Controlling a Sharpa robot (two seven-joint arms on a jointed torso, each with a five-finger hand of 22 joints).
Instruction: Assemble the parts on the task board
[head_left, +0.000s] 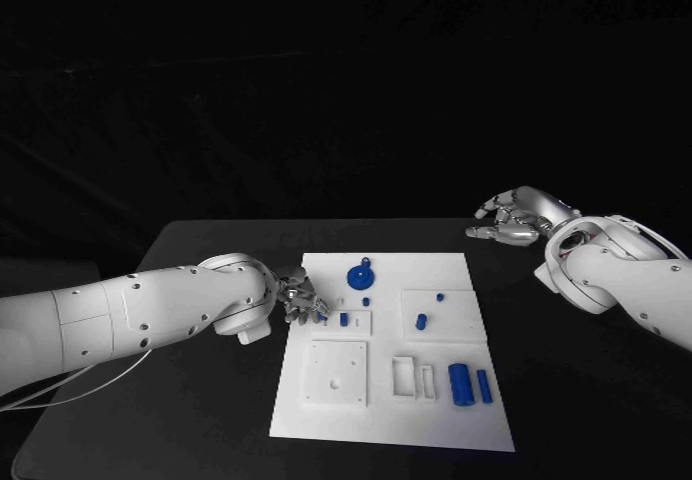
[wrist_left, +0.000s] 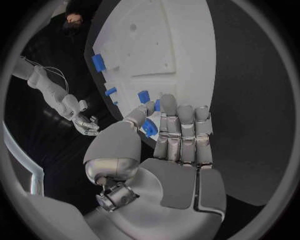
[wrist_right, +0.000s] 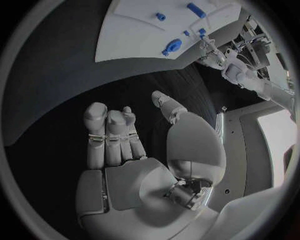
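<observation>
Matt white plastic-looking task board (head_left: 433, 410), smooth blue plastic-looking parts (head_left: 462, 385), matt black table (head_left: 562, 400), satin silver fingers (wrist_left: 185, 125)

From the wrist camera I see my left hand (wrist_left: 172, 137) from behind, its silver palm and fingers (wrist_left: 185, 125) reaching toward the white task board (wrist_left: 181, 45). The thumb and the nearest finger hover near a small blue part (wrist_left: 149, 127) at the board's near edge. More blue parts stand on the board, among them one (wrist_left: 144, 96) just beyond the fingertips, a smaller one (wrist_left: 110, 91) farther along, and the largest (wrist_left: 99, 62) farthest from the hand. Off the board, over the black table (wrist_left: 250, 100), my right hand (wrist_left: 86, 124) hangs at the end of its white arm.
</observation>
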